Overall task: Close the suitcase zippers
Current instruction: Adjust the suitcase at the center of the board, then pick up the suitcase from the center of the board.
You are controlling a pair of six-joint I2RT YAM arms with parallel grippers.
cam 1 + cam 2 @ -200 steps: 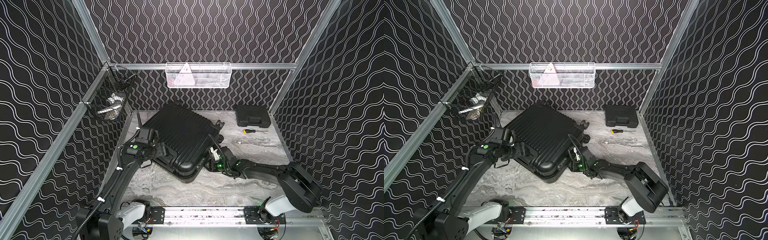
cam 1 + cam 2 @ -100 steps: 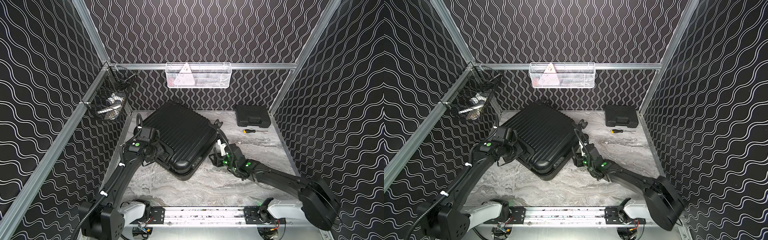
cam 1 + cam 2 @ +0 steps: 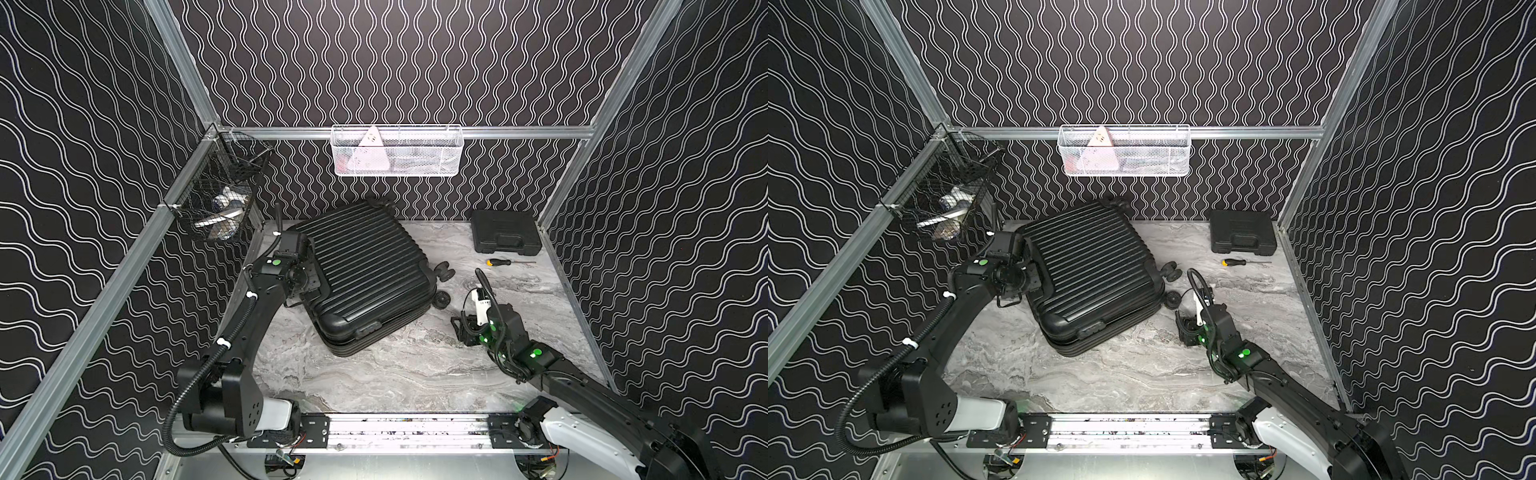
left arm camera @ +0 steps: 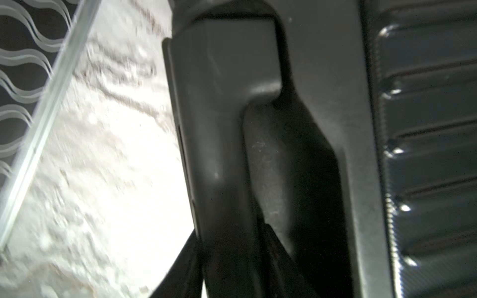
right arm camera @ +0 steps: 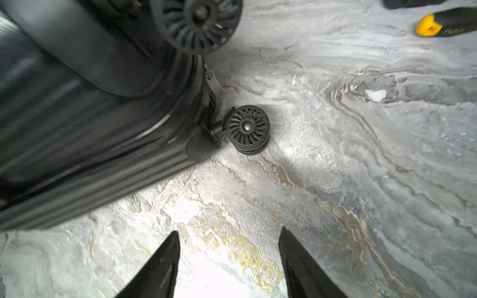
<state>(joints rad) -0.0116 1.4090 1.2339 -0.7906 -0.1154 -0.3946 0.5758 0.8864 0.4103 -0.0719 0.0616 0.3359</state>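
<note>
Black ribbed hard-shell suitcase (image 3: 365, 266) may slide if left fingers (image 4: 184, 268) gripping its dark handle (image 4: 224, 129) tug; right fingers (image 5: 160, 271) at four o'clock hang open.

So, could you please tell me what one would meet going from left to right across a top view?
Black wire basket → suitcase → black tool case.

Suitcase (image 3: 365, 274) blocks counter (image 3: 395, 374) centre toward 10 o'clock; wheels (image 3: 444, 272) jut at its 3 o'clock. Tool case (image 3: 505, 237), screwdriver (image 3: 498, 262) crowd 2 o'clock corner. Bare lane 5 to 7 o'clock. Right hand (image 5: 229, 230) faces bare counter short of wheels.
</note>
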